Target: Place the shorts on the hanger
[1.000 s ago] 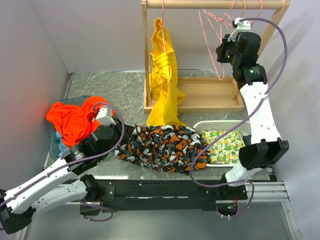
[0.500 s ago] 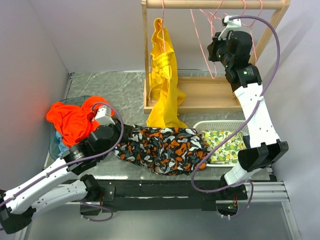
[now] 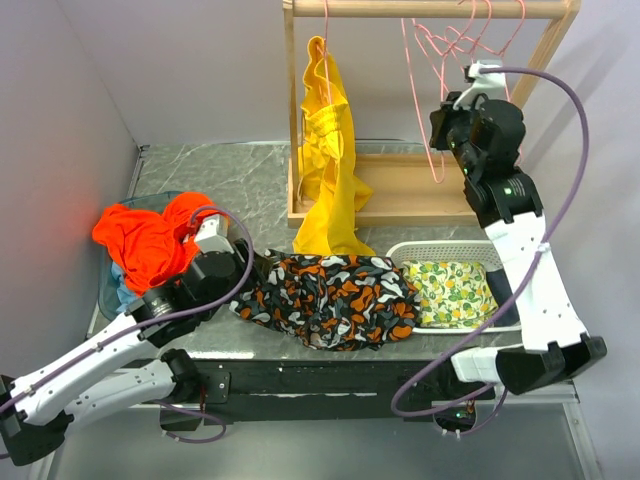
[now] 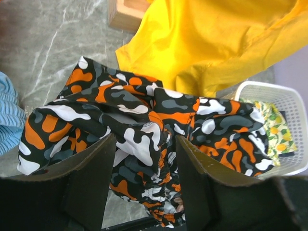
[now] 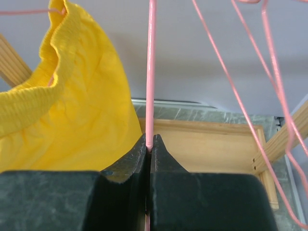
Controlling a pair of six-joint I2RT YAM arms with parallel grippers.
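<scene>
right pincer (image 5: pixel 149 144) pressed together on thin pink wire hanger (image 5: pixel 151 72), wire runs straight up from the jaws toward the wooden rail (image 3: pixel 430 8); plain yellow garment (image 5: pixel 72 106) just left of it. soft black shorts with orange/white/grey camo print (image 3: pixel 330 295) lie well below, toward the bases, crumpled, long axis left-right. left pincer (image 4: pixel 144 139) is nearer: spread, over the fabric, contact unclear. my read: hanger and shorts must meet next
</scene>
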